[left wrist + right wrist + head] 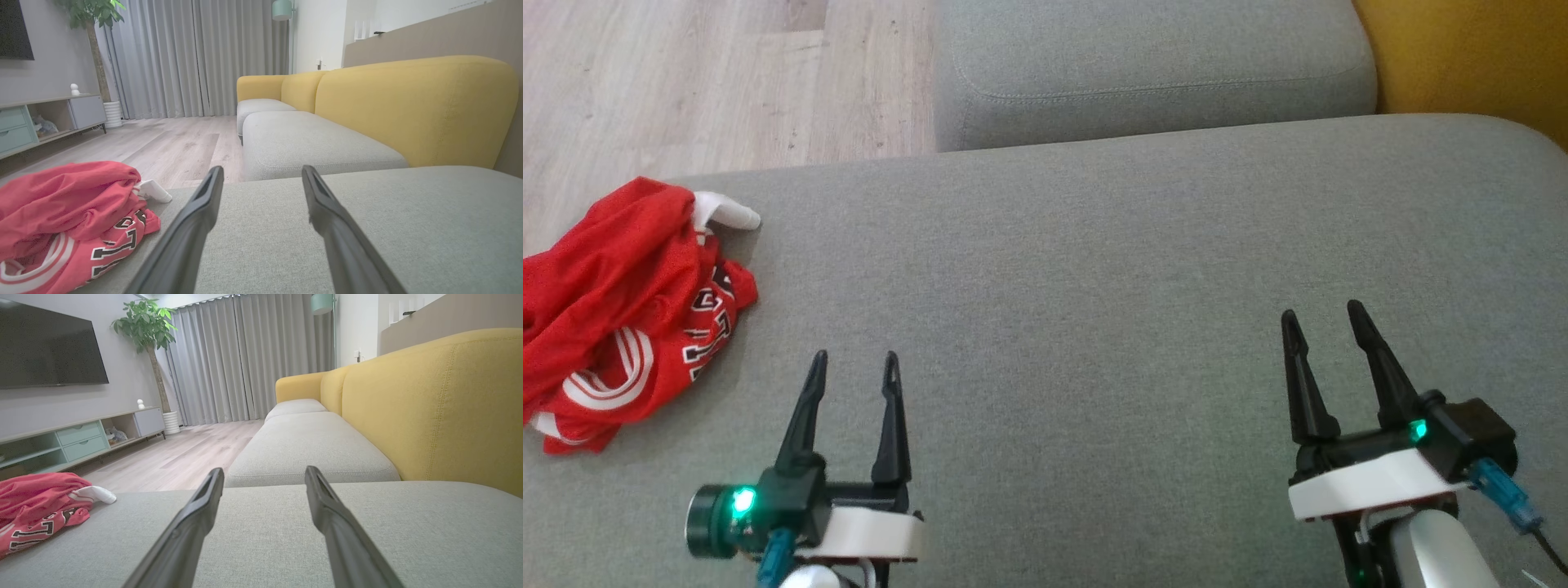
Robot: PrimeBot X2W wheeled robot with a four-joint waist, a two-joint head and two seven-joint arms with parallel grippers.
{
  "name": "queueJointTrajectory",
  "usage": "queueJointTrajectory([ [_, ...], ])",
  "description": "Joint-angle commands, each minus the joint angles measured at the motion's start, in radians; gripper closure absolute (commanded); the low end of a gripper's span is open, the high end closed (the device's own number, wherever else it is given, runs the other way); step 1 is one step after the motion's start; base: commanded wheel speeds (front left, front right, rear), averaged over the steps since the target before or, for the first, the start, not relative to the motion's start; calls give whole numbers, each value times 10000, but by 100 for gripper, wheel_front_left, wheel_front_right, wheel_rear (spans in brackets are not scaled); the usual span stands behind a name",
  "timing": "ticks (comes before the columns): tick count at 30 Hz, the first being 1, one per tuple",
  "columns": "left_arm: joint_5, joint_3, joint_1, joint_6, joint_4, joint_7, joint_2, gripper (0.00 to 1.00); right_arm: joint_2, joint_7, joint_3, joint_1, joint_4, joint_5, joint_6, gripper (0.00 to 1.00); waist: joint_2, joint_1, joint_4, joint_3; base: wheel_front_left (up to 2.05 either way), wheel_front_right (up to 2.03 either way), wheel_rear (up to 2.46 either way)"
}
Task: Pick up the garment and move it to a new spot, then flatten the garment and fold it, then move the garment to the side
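Grey seat cushion (1094, 286) spans the work area, bare across its middle. The garment (621, 310) sits at the cushion's left edge, near the far-left corner: a crumpled red mesh jersey heaped on itself, not yet spread, its left part cut off in the head view. Its long axis runs roughly 1 o'clock to 7 o'clock in that view. Left gripper (856, 357) hovers over the cushion with jaws spread wide, holding nothing; the heap lies at about 10 o'clock from it, near but apart. Right gripper (1321, 310) is likewise wide open and empty, with the heap far off at 9 o'clock. Judgement: left arm is the nearer for the pick. Small details: black-and-white lettering (707, 327) and a white trim (727, 214) at the 1 o'clock end.
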Motion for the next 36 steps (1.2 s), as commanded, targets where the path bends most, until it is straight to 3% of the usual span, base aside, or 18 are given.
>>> queueJointTrajectory([
  [1,29,480,-146,24,-516,-148,-70,0,-94,-207,276,-349,-441,-32,-7,0,0,0,1,-1,0,0,0],
  [5,192,750,139,-134,-720,-267,-256,0,-98,-328,214,-216,-201,600,-7,0,0,0,8,-4,0,0,0],
  [16,770,1422,511,-846,-461,-416,-854,0,-102,-477,477,-287,1020,534,-7,0,0,0,-4,-44,0,0,0],
  [29,1094,1893,558,-1298,-288,-416,-1168,0,-102,-478,417,-357,974,856,-7,0,0,0,14,-80,0,0,0],
  [36,1242,2214,610,-1440,-188,-416,-1238,0,-102,-478,635,-259,885,992,-7,0,0,0,424,-197,0,0,0],
])
